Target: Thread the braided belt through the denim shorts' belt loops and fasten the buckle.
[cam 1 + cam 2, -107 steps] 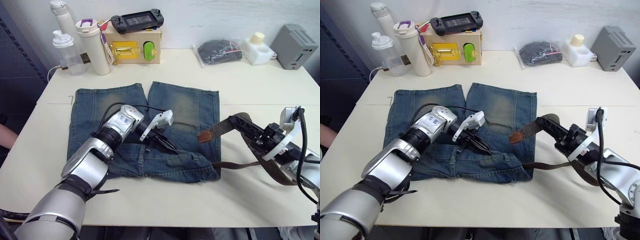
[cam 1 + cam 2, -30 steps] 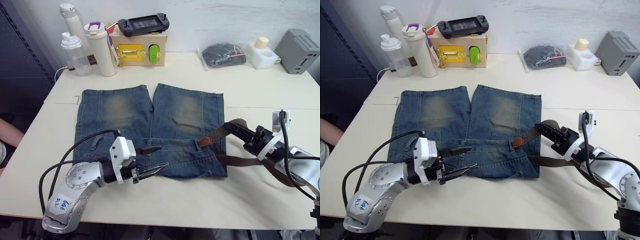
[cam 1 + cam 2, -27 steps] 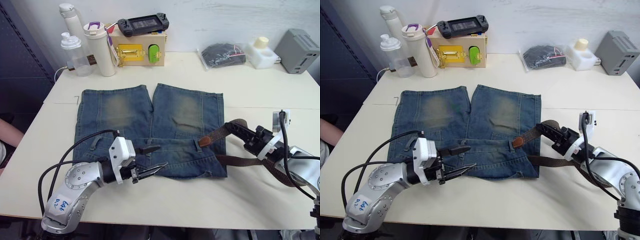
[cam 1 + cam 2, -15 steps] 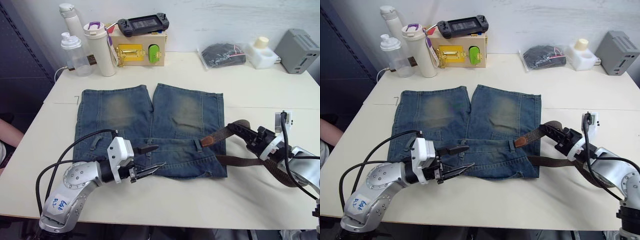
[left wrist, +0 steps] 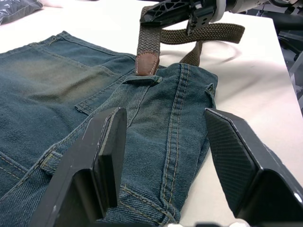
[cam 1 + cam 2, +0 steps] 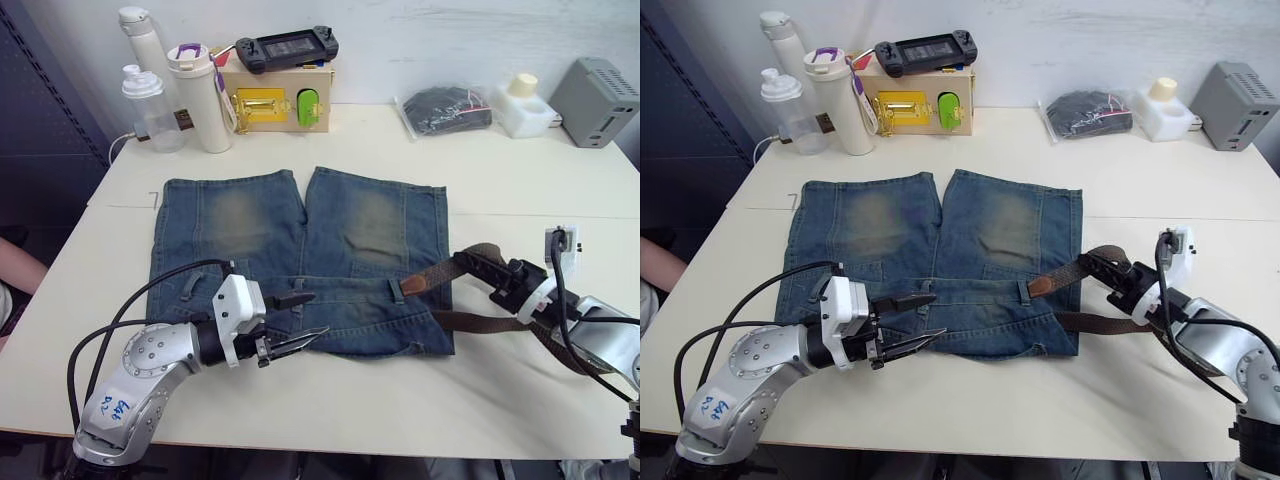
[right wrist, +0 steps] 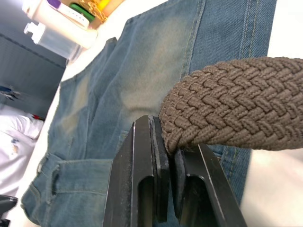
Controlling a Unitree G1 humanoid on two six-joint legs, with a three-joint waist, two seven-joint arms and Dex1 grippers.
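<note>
The denim shorts [image 6: 300,230] lie flat on the table, waistband toward me. My left gripper [image 6: 318,313] hovers open just over the near waistband, denim between its fingers [image 5: 109,146] without being pinched. My right gripper [image 6: 478,262] is shut on the braided belt [image 7: 227,113] a short way behind its leather tip [image 6: 412,284]. That tip rests on the waistband beside a belt loop [image 5: 142,79] at the shorts' right side. The rest of the strap [image 6: 490,325] trails back under my right arm. The buckle is hidden.
Along the table's far edge stand bottles [image 6: 190,95], a wooden box [image 6: 275,95] with a game controller on top, a black bag [image 6: 445,105], a white container [image 6: 520,100] and a grey box [image 6: 598,88]. A person's arm [image 6: 12,272] shows at the left edge.
My right gripper has drawn the belt lower, the leather tip staying by the loop. My left gripper has drifted a little to the left, now open.
</note>
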